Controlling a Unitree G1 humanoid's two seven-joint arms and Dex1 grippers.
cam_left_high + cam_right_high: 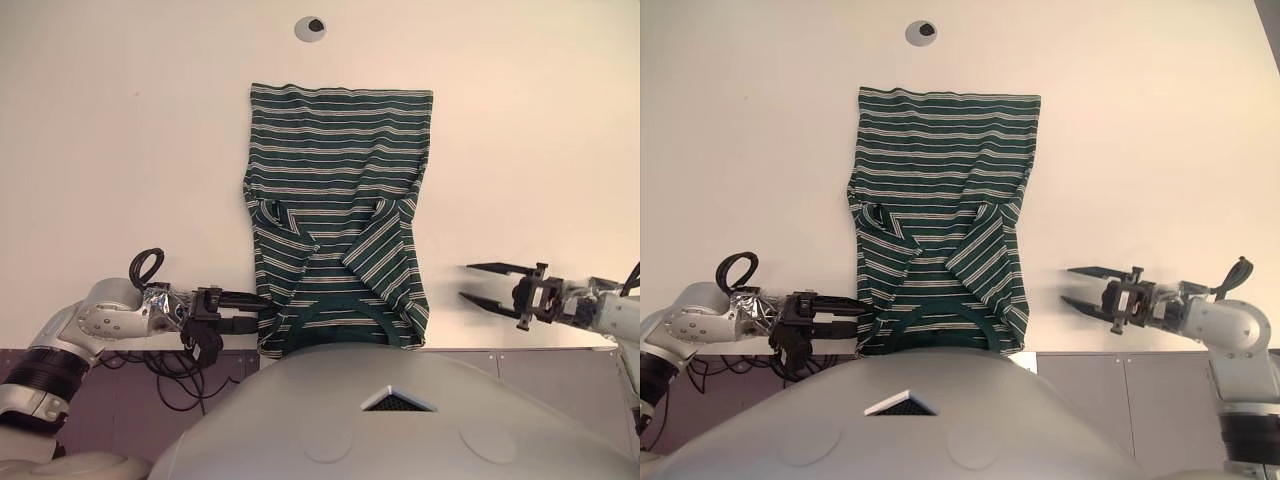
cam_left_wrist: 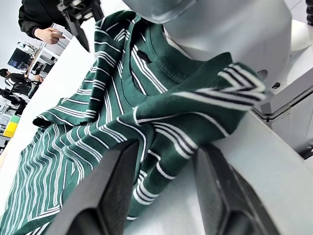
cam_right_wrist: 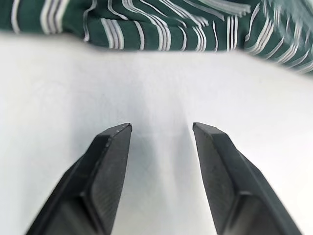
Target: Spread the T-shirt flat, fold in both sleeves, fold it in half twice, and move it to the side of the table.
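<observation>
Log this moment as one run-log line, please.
green white-striped fabric T-shirt: sleeves folded in | left gripper: open around its near-left corner | right gripper: open, apart

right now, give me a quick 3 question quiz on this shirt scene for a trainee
1. True or false: the shirt has both sleeves folded in.
2. Pick one. The right jaws are: A) shut on the shirt; B) open over bare table, apart from the shirt; C) open around the collar.
3. Short answer: which arm's jaws have shirt cloth between them?

Key: 1 true. 2 B. 3 left jaws, open at the shirt's near corner.
</observation>
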